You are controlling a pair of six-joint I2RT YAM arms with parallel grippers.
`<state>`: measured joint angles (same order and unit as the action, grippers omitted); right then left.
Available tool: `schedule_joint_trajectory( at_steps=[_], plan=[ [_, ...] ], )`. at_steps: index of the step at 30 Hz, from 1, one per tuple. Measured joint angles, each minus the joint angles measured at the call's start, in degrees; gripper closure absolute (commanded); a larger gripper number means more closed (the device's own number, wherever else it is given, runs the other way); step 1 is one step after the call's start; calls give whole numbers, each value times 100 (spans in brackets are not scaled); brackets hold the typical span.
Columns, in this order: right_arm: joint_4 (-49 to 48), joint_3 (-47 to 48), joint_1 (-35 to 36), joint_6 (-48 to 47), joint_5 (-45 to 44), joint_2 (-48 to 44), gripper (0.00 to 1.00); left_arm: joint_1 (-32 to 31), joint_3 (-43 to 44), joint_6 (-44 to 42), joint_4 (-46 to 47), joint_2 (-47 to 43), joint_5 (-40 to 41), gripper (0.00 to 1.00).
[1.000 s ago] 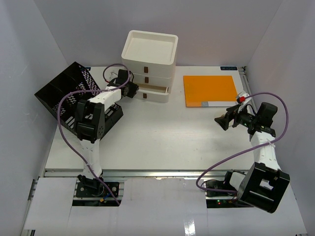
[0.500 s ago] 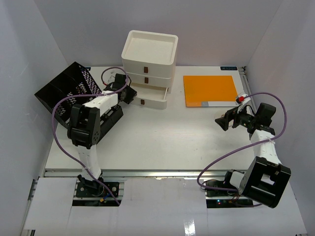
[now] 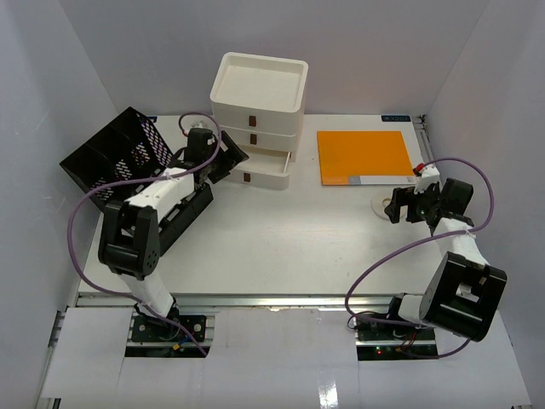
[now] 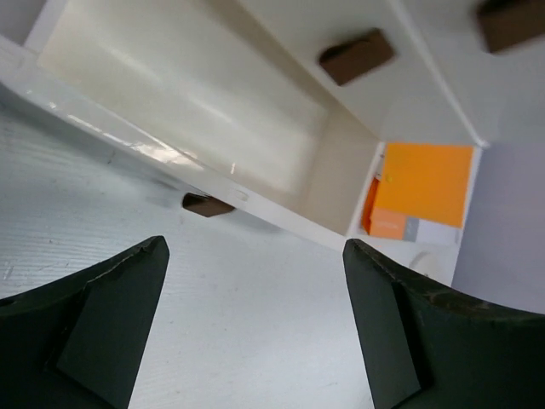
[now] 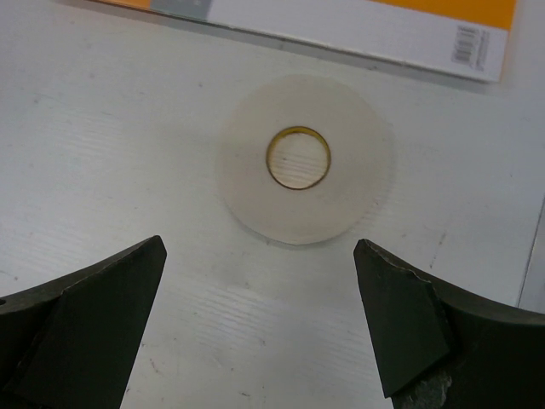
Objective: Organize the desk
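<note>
The desk [image 3: 281, 239] is a white tabletop. At its back stands a white three-drawer box [image 3: 258, 94] whose bottom drawer [image 3: 266, 169] is pulled out; in the left wrist view that drawer [image 4: 196, 94] looks empty, its brown handle [image 4: 207, 204] just beyond my fingers. My left gripper [image 3: 232, 158] [image 4: 254, 249] is open beside the drawer's left front corner, holding nothing. My right gripper [image 3: 394, 207] [image 5: 260, 247] is open and points down, just short of a flat white tape roll [image 5: 302, 158] [image 3: 381, 204] lying on the desk.
An orange notebook [image 3: 364, 156] [image 5: 341, 25] lies at the back right, just beyond the tape roll. A black mesh file rack [image 3: 115, 162] leans at the left, close to the left arm. White walls enclose the desk; a metal rail [image 3: 281, 300] runs along its front.
My left gripper drew the bottom drawer out by its left front edge, then let go and opened. The right gripper tipped down and moved nearer the tape roll.
</note>
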<state>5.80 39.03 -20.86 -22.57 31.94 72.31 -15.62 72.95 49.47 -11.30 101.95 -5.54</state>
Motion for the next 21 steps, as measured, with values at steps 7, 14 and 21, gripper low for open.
schedule_joint_trajectory(
  at_steps=[7, 14, 21],
  plan=[
    [11, 380, 148, 344, -1177, 851, 4, 2, -1277, -989, 1271, -1694, -872, 2],
    [152, 1192, 246, 427, -1704, 1798, 4, -7, -3092, -1507, 2977, -3219, -1964, 2],
    [138, 1810, 361, 473, -1985, 2452, 12, -24, -3852, -1538, 3974, -3448, -2994, 2]
  ],
)
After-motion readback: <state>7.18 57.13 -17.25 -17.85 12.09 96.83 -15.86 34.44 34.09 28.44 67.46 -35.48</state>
